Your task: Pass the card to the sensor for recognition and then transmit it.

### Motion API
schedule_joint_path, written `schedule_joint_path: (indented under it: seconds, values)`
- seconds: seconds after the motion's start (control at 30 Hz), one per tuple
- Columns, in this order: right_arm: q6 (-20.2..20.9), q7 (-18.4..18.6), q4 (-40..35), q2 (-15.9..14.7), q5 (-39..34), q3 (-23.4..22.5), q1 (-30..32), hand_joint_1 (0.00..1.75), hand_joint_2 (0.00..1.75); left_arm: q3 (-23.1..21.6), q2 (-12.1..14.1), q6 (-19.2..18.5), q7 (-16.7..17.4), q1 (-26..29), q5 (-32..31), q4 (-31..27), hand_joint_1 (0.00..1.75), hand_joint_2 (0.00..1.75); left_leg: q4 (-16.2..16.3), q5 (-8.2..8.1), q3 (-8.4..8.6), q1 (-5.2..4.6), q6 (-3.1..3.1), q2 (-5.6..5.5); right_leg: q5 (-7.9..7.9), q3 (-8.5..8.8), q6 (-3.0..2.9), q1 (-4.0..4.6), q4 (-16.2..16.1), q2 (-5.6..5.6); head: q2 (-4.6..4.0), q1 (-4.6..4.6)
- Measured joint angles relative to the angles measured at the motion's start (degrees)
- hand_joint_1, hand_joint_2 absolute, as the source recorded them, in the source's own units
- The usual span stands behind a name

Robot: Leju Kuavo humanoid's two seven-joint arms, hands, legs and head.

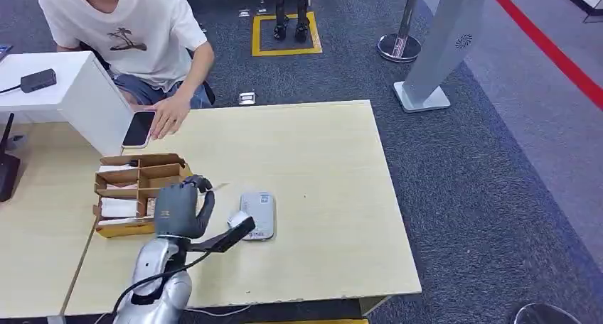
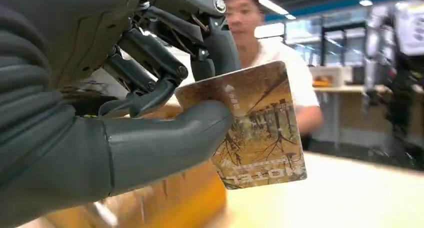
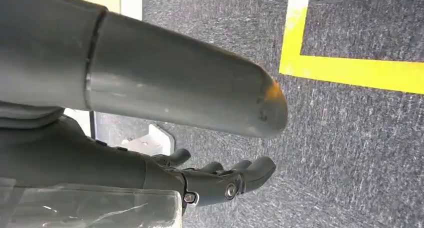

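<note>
Beside the sensor, your left robot hand pinches the card.
Right robot hand: fingers apart, holding nothing.

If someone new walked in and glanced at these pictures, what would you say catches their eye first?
Most striking is the left hand pinching a brown tree-printed card between thumb and fingers, close to the camera. On the pale table, that hand sits between a cardboard divider box and a small grey sensor. A person in a white shirt sits opposite, one hand by a phone.
</note>
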Motion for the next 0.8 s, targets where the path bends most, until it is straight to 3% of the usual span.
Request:
schedule_joint_path:
  seconds: [0.27,0.63,0.8]
  values:
    - [-0.2,0.9,0.0,0.0,0.1,0.0,0.1,0.0,0.0,10.7,0.5,-1.2,-0.5,-1.1,-0.7,-8.5,1.75,1.75,0.0,0.02,0.01,0.0,-0.03,0.0,0.0,0.0,0.0,0.0,0.0,0.0,0.0,0.0]
    - [1.0,1.4,0.0,0.0,1.0,0.0,0.1,0.0,0.0,20.4,2.3,-1.0,-0.4,-5.3,-4.2,-8.4,1.75,1.75,0.0,0.03,0.0,0.0,-0.03,-0.02,0.0,0.0,0.0,0.0,0.0,-0.01,0.0,0.0]
    - [1.0,1.4,0.0,0.0,1.0,0.0,0.1,0.0,0.0,22.6,2.5,-1.0,-0.5,-6.8,-4.8,-7.5,1.75,1.75,0.0,0.03,0.01,0.0,-0.03,-0.01,0.01,0.0,0.01,0.0,0.0,0.02,0.0,0.0]
